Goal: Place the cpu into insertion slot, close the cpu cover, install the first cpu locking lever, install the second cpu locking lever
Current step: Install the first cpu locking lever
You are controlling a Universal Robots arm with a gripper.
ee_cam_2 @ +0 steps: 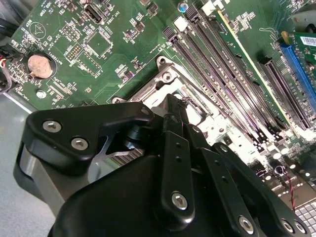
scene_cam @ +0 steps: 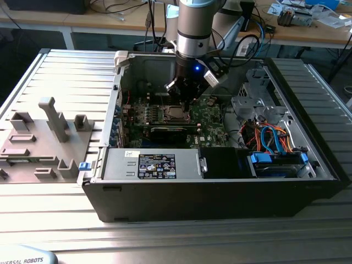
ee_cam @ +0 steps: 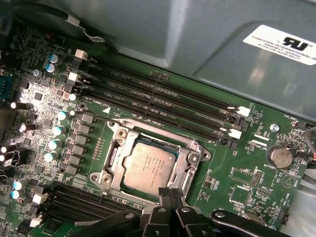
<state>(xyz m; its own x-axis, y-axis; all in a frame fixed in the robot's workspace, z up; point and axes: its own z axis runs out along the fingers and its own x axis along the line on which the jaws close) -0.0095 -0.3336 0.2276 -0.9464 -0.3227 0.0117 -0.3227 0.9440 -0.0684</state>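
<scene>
Cpu [ee_cam: 149, 166] sat seated in the slot [ee_cam: 183, 147] with cover [ee_cam: 120, 143] apparently down to retain it; gripper [ee_cam: 170, 193] poised at the socket edge, jaws pinched together, holding nothing.

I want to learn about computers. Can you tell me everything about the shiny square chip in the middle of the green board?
The cpu is a small flat square with a dull silver-grey metal top bearing faint print. It lies flat in its socket, and the silvery cpu cover frames its edges. In the first wrist view the black end effector has its tips at one edge of the chip; whether they touch it cannot be told.
</scene>
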